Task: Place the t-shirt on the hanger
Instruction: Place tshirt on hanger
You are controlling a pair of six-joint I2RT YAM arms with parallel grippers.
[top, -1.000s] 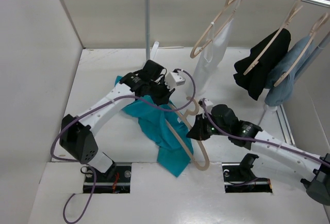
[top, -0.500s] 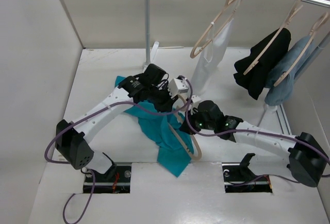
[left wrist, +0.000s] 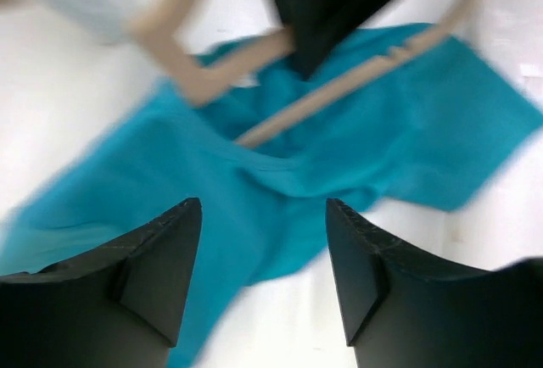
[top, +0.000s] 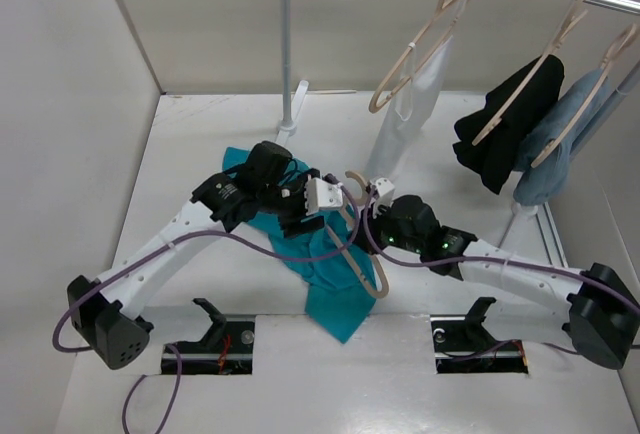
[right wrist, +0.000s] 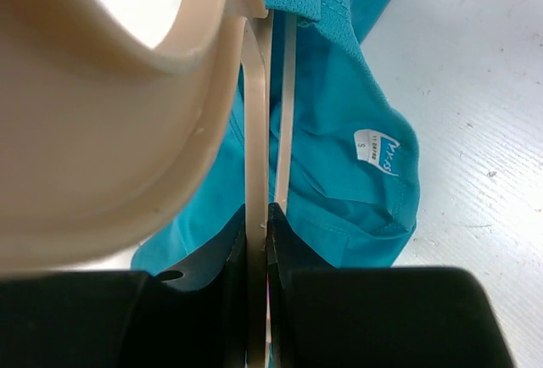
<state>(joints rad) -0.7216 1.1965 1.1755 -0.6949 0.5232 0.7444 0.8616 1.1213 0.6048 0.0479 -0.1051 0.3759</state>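
Note:
The teal t-shirt lies crumpled on the white table between the two arms. The beige hanger rests tilted over it, hook pointing away from the arm bases. My right gripper is shut on the hanger; in the right wrist view its jaws pinch a thin bar of the hanger above the t-shirt, whose white label shows. My left gripper hovers over the shirt's far part. In the left wrist view its fingers stand apart, nothing between them, with t-shirt and hanger below.
A rail at the back right carries like hangers with a white garment, a black one and a grey-blue one. A metal pole stands on the table's far side. White walls close in the left and back.
My left gripper has opened and let go of the t-shirt, shifting slightly left. The right arm has brought the hanger further back over the shirt, still gripped.

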